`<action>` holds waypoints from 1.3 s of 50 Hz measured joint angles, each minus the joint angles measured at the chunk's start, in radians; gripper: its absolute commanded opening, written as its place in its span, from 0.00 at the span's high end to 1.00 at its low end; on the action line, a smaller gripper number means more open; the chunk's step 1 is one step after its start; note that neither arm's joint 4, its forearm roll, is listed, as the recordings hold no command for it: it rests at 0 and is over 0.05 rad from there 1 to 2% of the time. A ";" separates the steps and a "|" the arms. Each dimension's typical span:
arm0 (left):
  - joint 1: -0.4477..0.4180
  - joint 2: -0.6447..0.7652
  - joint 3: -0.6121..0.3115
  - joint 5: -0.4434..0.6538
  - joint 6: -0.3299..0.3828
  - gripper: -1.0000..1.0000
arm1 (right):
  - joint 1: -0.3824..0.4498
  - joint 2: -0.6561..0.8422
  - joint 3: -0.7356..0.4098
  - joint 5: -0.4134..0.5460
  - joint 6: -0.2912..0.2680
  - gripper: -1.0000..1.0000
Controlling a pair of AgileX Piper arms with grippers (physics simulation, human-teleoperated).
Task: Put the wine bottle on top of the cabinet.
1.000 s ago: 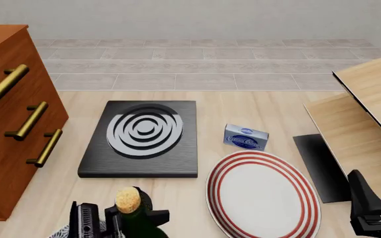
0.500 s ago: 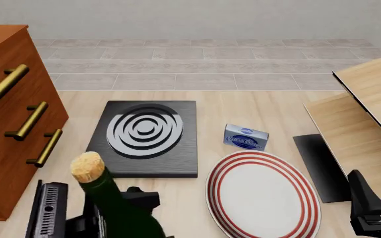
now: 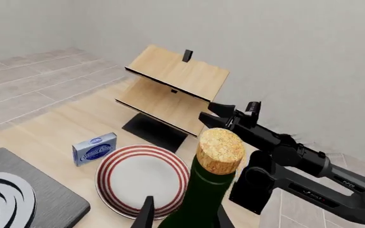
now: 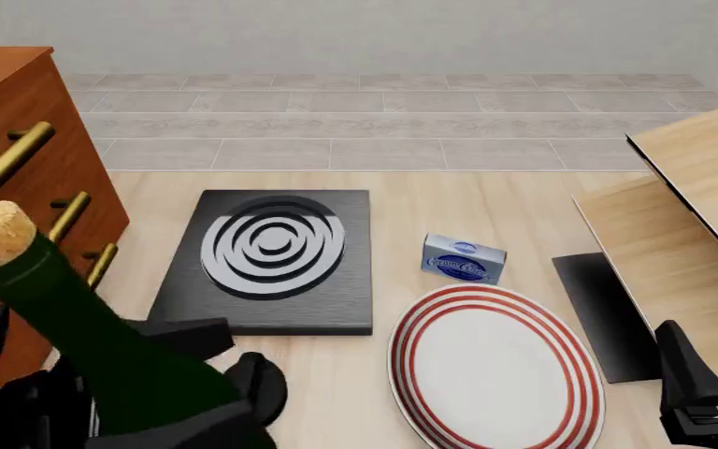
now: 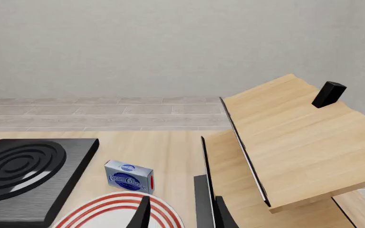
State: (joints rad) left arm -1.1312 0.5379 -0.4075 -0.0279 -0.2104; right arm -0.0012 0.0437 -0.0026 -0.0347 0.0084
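1. Front view: wine bottle (image 4: 97, 346) is up off the tabletop (image 4: 522, 201), tilted, cork end toward the upper left. It sits at the lower left, right in front of the cabinet (image 4: 16, 187), and hides part of the cabinet's lower front.
2. Front view: cabinet stands at the left edge, reddish-brown, with brass bar handles (image 4: 10, 157) on the face turned to the table. Bottle is not on its top.
3. Front view: my left fingers (image 4: 147, 412) are mostly hidden behind the bottle body; black arm parts wrap round its lower half. My right arm (image 4: 696, 398) shows only as a black piece at the lower right; its fingers can't be judged here.
4. Front view: black hob plate (image 4: 272, 267) with white rings lies mid-table, a small blue box (image 4: 464, 259) just to its right, and a red-striped plate (image 4: 496, 367) nearer me. Pale wood shelf unit (image 4: 683, 234) is at the right.
5. Left wrist view: my left fingers (image 3: 181, 219) are closed on the bottle (image 3: 201, 199), one tip on each side of the green glass. The cork (image 3: 220, 149) points up and toward the camera. My right arm (image 3: 284, 154) crosses behind it. Striped plate (image 3: 141, 179), blue box (image 3: 94, 148) and shelf unit (image 3: 173, 88) are beyond.
6. Right wrist view: my right fingers (image 5: 181, 216) are parted with nothing between them, hanging over the plate's edge (image 5: 116, 209) beside the shelf unit (image 5: 290, 142). Blue box (image 5: 129, 176) and hob plate (image 5: 27, 173) lie further out. A small black block (image 5: 329, 94) sits on the shelf's top board.
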 measured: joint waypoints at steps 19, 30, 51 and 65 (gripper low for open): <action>0.069 -0.132 -0.111 0.217 -0.007 1.00 | 0.000 0.000 0.000 0.000 0.000 0.00; 0.108 -0.181 -0.180 0.321 -0.008 1.00 | 0.000 0.000 0.000 0.000 0.000 0.00; 0.228 -0.249 -0.314 0.488 0.030 1.00 | 0.000 0.000 0.000 0.000 0.000 0.00; 0.279 -0.266 -0.370 0.542 0.060 1.00 | 0.000 0.000 0.000 0.000 0.000 0.00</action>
State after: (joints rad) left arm -0.8521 0.2716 -0.7775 0.5140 -0.1500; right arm -0.0012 0.0437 -0.0026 -0.0347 0.0084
